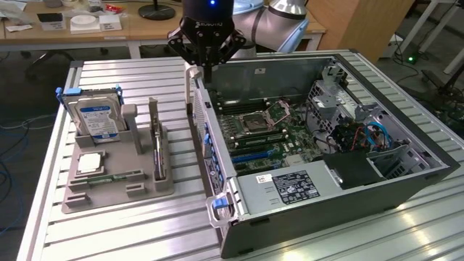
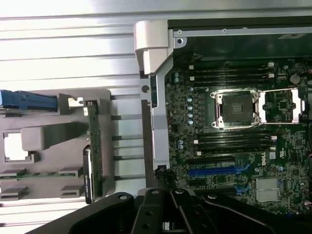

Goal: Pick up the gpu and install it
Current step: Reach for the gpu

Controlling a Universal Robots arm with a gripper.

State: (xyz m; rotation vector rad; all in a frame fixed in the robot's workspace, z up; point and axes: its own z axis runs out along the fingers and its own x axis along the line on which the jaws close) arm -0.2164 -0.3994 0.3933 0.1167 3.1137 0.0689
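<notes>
Gripper (image 1: 206, 72) seen shut, nothing held, poised above case (image 1: 305, 217) edge. Gpu (image 1: 158, 155) stood on edge in gray holder (image 1: 108, 190), toward exterior view's left of gripper, long axis parallel to case side.

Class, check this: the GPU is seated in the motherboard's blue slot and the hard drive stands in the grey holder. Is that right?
No. The wrist view shows the blue slot empty; the GPU stands on edge in the grey holder. The hard drive does stand there too.
</notes>
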